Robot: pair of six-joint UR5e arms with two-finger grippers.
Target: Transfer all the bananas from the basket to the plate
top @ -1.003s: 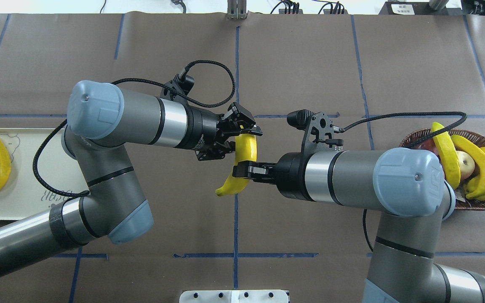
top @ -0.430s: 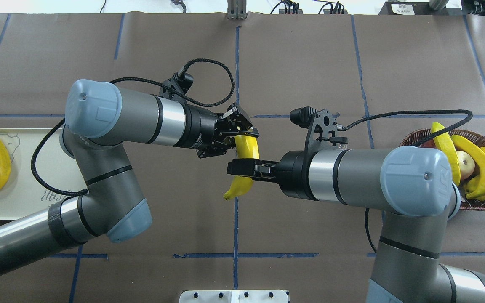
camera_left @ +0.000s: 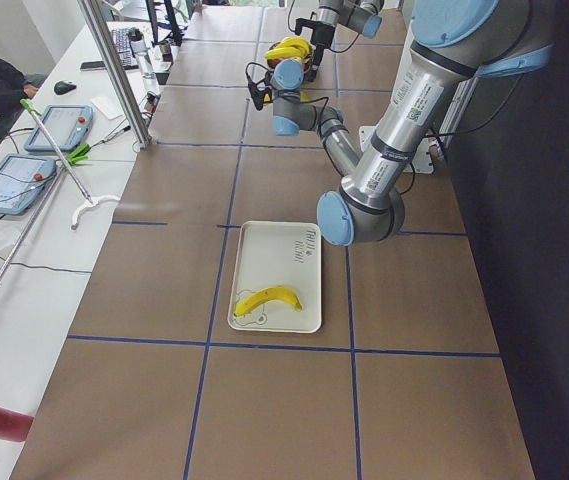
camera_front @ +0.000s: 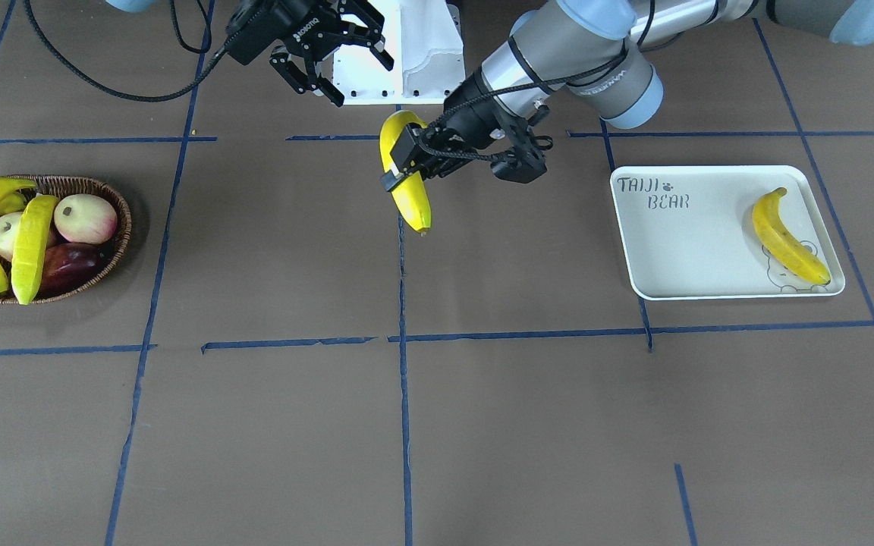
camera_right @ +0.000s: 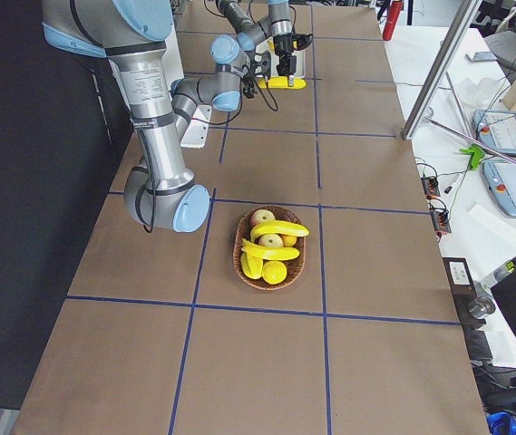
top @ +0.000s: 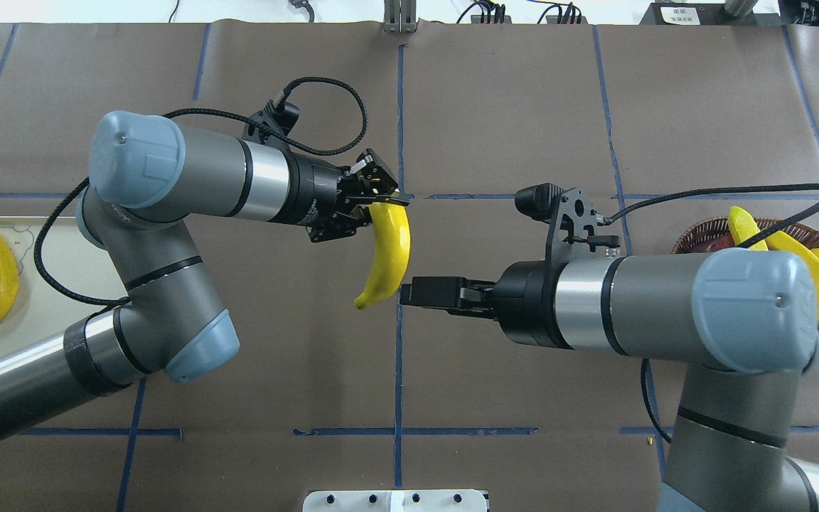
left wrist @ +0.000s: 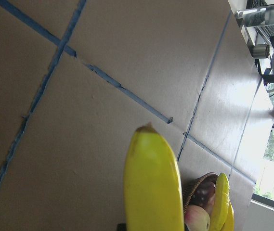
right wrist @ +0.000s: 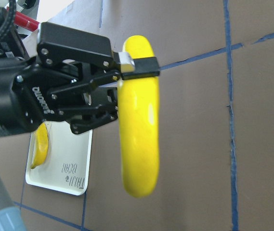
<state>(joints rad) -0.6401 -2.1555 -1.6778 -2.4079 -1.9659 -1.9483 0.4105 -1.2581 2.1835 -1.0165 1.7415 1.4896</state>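
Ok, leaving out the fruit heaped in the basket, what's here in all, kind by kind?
White tray: 1
Wicker basket: 1
Bananas: 2 (held banana, banana on the tray)
Grippers: 2 (left gripper, right gripper)
Total: 6

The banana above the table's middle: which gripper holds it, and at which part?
The left gripper holds the banana near one end, the rest hanging free. The right gripper is open and holds nothing.

Banana (right wrist: 139, 120) glossy, smooth — basket (camera_front: 124, 220) rough woven wicker; plate (camera_front: 695, 250) smooth; table cover (camera_front: 482, 425) matt paper.
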